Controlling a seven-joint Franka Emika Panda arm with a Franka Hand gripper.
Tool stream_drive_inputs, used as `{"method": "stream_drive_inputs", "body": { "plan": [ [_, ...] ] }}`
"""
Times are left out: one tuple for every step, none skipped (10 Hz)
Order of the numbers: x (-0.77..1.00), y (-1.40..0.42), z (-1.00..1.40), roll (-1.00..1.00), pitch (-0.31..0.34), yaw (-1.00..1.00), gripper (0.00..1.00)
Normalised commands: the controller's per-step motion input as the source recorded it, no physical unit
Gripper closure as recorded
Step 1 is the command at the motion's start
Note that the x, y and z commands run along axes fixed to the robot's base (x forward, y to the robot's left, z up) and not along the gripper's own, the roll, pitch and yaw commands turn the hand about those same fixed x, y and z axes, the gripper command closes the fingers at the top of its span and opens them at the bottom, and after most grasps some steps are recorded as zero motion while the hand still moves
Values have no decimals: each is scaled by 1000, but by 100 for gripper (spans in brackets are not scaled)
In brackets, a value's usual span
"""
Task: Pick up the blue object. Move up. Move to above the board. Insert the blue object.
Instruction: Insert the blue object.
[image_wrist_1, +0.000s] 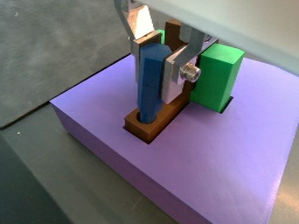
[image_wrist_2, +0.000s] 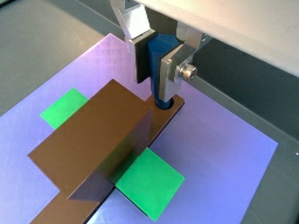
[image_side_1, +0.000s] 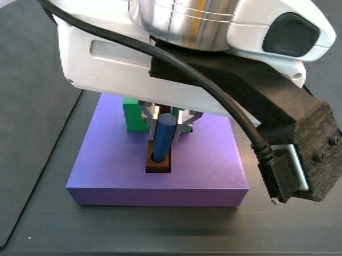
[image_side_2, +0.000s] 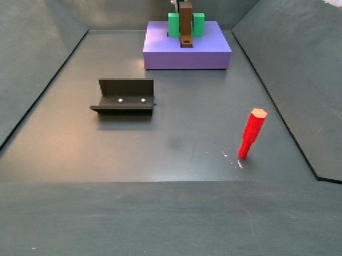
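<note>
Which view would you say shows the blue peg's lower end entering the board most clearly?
A wrist view: the blue peg, between the gripper fingers, meets the board. A side view shows it smaller; the far one, not at all.

One purple platform (image_side_2: 187, 55) out there, and everything counts off it. On top of it: one brown board (image_wrist_1: 155, 125), two green blocks (image_wrist_1: 219, 79), and one blue object (image_wrist_1: 152, 83) standing in the board's hole — one gripper (image_wrist_1: 163, 54) around that peg, a silver finger on either side. Off the platform, down on the grey floor: one fixture (image_side_2: 124, 97), and one red stick (image_side_2: 250, 134) — upright, well apart from the platform.
</note>
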Motion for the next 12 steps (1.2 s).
{"method": "stream_drive_inputs", "body": {
  "plan": [
    [-60,-140,-420,30,0,0,100],
    [-71,-103,-546,10,-34,0,100],
    [-20,-280,-360,17,-14,46,100],
    [17,-294,-369,1,0,103,100],
    [117,-60,-583,51,0,0,100],
    [317,94,-769,121,27,-17,100],
    [251,211,-723,143,50,-66,100],
    [0,34,-466,69,0,0,100],
    [-49,-29,-249,54,-24,0,100],
    [-320,-77,-531,96,-123,0,100],
    [-169,-40,-469,37,-103,0,100],
    [0,0,0,0,0,0,100]
  ]
}}
